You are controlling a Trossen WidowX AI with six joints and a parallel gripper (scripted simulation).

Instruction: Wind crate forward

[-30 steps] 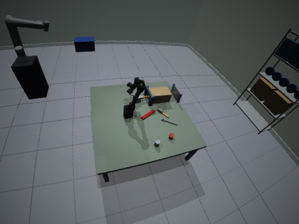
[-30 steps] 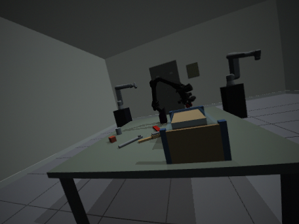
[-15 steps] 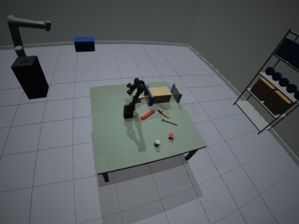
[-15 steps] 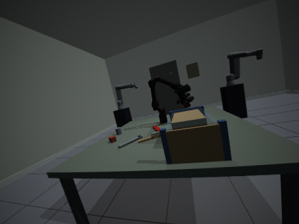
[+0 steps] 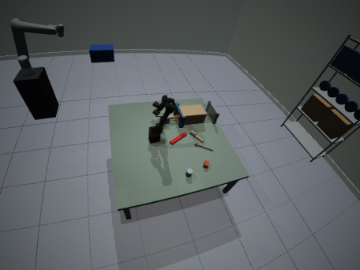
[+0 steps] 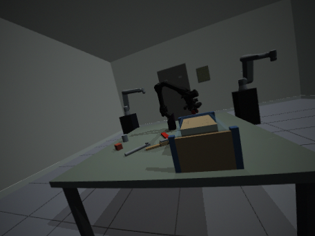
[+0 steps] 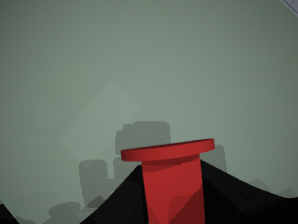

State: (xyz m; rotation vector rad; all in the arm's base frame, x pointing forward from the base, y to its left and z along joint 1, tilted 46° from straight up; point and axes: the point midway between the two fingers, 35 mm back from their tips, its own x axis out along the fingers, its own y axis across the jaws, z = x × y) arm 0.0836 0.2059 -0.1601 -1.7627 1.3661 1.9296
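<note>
- Far left, top view: a grey robot arm (image 5: 37,28) stands on a black pedestal (image 5: 37,92). A blue bin (image 5: 102,54) rests on the floor beyond the workbench (image 5: 132,170) (image 6: 273,148).
- Left half of the bench: the black six-joint arm (image 5: 163,118) (image 6: 174,88) is mounted on its base (image 5: 154,136) (image 6: 171,125). In the exterior view, the lower link rises to a high elbow; the forearm runs outward and slopes slightly down to the wrist.
- At the arm's end: the gripper (image 6: 194,110) (image 7: 168,169) is directed downward above the bench, its fingers closed on a red flanged grip (image 6: 195,112) (image 7: 173,182). The flange projects past the fingers in the wrist view. Engagement of any key in the winch cannot be determined.
- Beside the arm, toward the guard cubby: an orange strap (image 5: 174,116) extends to the blue mouth frame (image 5: 181,116) (image 6: 209,114).
- Centre: a red bar (image 5: 178,138) (image 6: 164,135) lies flat.
- Right of the frame: the crate (image 5: 193,113) (image 6: 199,125) sits inside the cubby, apparently level, its front near the frame; contact cannot be determined. The cubby's end panel (image 5: 211,112) (image 6: 207,152) stands apart from its rear.
- Nearer the bench edge, left to right: a white cylinder (image 5: 189,172) (image 6: 125,138), a hammer (image 5: 196,136) (image 6: 155,146), a wrench (image 5: 204,147) (image 6: 135,150) and a red cube (image 5: 206,163) (image 6: 118,147).
- Far right: a shelving unit (image 5: 297,111).
</note>
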